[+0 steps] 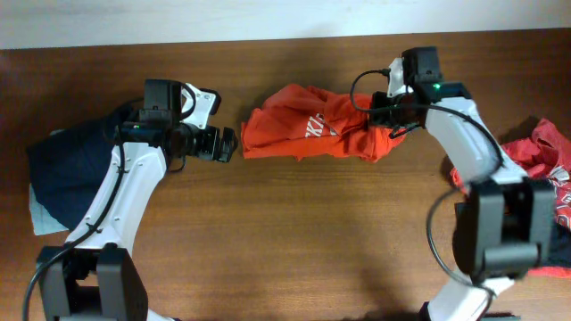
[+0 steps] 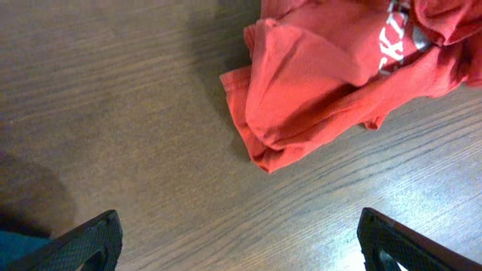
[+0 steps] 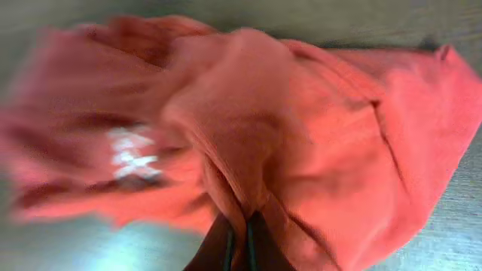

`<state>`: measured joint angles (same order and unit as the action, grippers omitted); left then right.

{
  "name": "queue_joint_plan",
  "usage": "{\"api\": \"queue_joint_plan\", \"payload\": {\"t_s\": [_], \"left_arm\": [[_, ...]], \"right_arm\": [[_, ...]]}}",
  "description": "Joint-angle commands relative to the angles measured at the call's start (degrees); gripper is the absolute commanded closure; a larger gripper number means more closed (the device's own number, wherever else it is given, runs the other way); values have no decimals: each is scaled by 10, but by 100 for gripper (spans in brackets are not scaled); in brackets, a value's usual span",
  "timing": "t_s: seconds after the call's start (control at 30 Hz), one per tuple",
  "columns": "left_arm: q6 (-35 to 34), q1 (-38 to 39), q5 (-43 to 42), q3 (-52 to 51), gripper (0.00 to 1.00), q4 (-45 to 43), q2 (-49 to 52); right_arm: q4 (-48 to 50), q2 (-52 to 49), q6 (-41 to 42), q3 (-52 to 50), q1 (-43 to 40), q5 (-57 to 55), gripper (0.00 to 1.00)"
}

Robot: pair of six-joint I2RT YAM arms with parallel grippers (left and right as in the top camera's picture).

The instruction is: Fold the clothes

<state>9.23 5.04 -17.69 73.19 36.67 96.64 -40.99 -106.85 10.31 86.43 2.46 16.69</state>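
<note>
A crumpled orange-red T-shirt (image 1: 299,127) with white lettering lies on the wooden table at the middle back. My right gripper (image 1: 389,125) is at its right end, shut on a fold of the cloth. In the right wrist view the shirt (image 3: 316,128) fills the frame and a ridge of it is pinched between the closed fingers of the right gripper (image 3: 239,229). My left gripper (image 1: 229,144) stands open just left of the shirt, not touching it. In the left wrist view the shirt's hem (image 2: 301,90) lies beyond the left gripper (image 2: 239,241), whose wide-apart fingertips (image 2: 90,242) have bare wood between them.
More of the clothes lie at the sides: a dark navy heap (image 1: 67,165) over a pale grey-green piece (image 1: 40,216) under the left arm, and a red pile with white print (image 1: 546,165) at the right edge. The table's far edge meets a pale wall (image 1: 268,18).
</note>
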Motion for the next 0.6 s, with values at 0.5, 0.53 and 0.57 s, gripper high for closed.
{"api": "queue_joint_plan", "payload": {"t_s": [0.5, 0.53, 0.57], "left_arm": [[5, 7, -172, 9, 1, -110, 1], [5, 10, -171, 9, 1, -110, 1], [5, 12, -170, 9, 1, -110, 1]], "right_arm": [[-59, 289, -88, 51, 21, 71, 95], [-57, 289, -80, 51, 21, 59, 95], [-57, 289, -53, 52, 20, 24, 96]]}}
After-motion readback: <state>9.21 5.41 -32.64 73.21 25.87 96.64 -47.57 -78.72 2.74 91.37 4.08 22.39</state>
